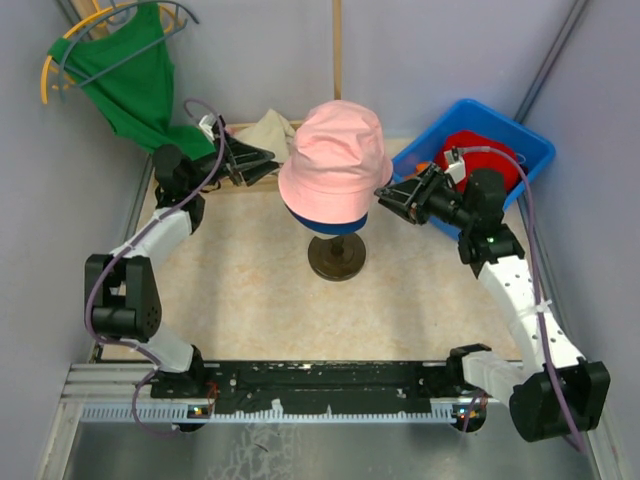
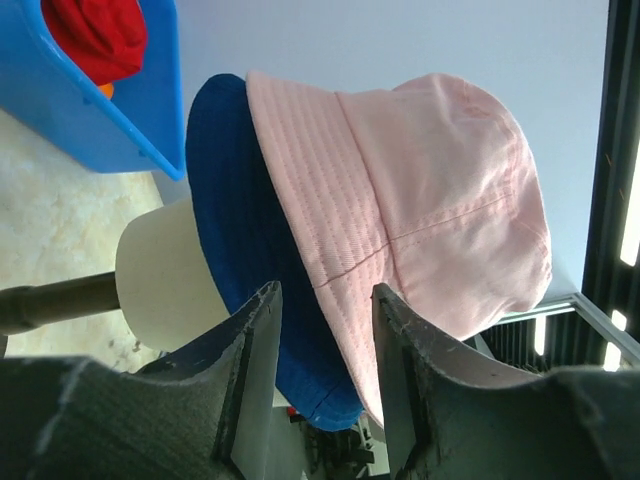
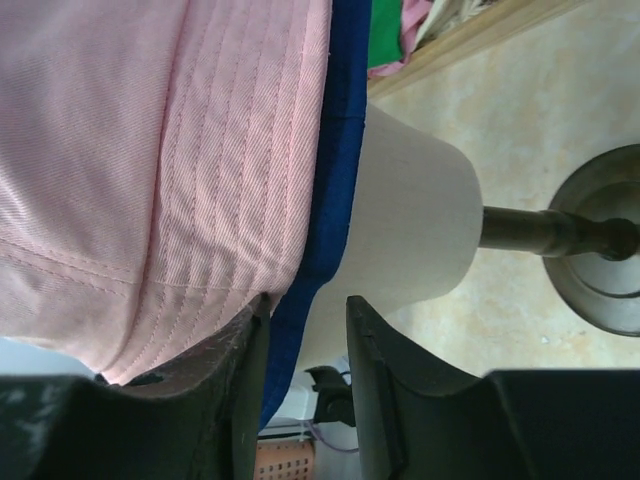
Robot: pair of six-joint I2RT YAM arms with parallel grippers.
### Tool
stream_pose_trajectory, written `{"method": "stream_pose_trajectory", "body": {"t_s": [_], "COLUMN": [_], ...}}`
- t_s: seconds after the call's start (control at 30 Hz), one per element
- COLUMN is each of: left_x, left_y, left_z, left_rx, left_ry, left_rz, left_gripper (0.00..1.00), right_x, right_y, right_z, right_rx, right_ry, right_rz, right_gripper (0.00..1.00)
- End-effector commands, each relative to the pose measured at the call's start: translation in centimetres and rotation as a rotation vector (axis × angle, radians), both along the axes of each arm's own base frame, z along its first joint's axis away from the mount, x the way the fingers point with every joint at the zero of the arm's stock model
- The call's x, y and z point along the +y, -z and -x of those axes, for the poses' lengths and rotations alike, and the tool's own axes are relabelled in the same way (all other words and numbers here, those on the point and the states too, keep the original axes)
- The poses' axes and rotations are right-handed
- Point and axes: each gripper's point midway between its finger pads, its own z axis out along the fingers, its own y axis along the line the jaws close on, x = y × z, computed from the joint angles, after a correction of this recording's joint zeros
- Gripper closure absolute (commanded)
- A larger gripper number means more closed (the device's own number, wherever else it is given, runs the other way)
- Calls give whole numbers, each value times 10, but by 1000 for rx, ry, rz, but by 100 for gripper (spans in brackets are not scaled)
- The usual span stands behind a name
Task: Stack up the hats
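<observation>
Pink hat (image 1: pixel 335 150): sitting over the navy hat (image 1: pixel 325 221) on the stand (image 1: pixel 336 258), forming the stack.
Left gripper (image 2: pixel 327 295): hovering by both brims, fingers spread.
Right gripper (image 3: pixel 307 305): hovering likewise, fingers parted (gripping nothing).
Red hat (image 1: pixel 480 150): waiting in the bin (image 1: pixel 520 128).

table (image 1: pixel 240 290): beige | stand base (image 1: pixel 336 260): centre | blue bin (image 1: pixel 532 152): far right | cloths (image 1: pixel 268 128): far edge

Left arm (image 1: pixel 160 235) and right arm (image 1: pixel 520 295): white link shells, black joint housings; purple cable (image 1: pixel 531 215) routed along each. Fingers (image 2: pixel 255 370) dark grey, matte, rough-edged; red LED (image 1: pixel 489 240) lit on right arm.
</observation>
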Motion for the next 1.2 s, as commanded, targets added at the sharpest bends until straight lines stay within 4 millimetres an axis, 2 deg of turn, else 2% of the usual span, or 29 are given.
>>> {"method": "stream_pose_trajectory", "body": {"t_s": [0.0,0.1,0.3,0.4,0.5,0.7,0.73,0.8,0.93,1.03,1.17], "left_x": [-1,3,21,27,35,45,47,50,55,59,64], "left_y": [-2,6,45,74,91,108,111,115,124,129,136], "left_z": [5,-2,-24,-27,-26,-22,-22,-25,-32,-38,-45], "left_rx": [-42,-50,-34,7,12,31,33,36,57,69,83], "left_ry": [6,-16,-110,-159,-193,-196,-198,-202,-196,-201,-208], "left_rz": [-35,-65,-210,-336,-426,-448,-449,-450,-432,-422,-417], "left_gripper": [53,53,53,51,51,51,50,50,50,50,50], "right_x": [-17,-31,-86,-131,-172,-224,-229,-238,-253,-260,-265], "right_y": [-4,5,30,41,47,59,59,72,80,85,96], "right_z": [-3,-4,-27,-52,-78,-143,-153,-174,-203,-223,-247], "right_rx": [-50,-36,21,66,110,188,185,210,216,209,205], "right_ry": [77,134,313,461,572,617,615,600,604,605,597], "right_rz": [149,233,377,512,694,1013,1050,1123,1229,1274,1305], "right_gripper": [62,56,49,46,41,33,33,33,34,39,41]}}
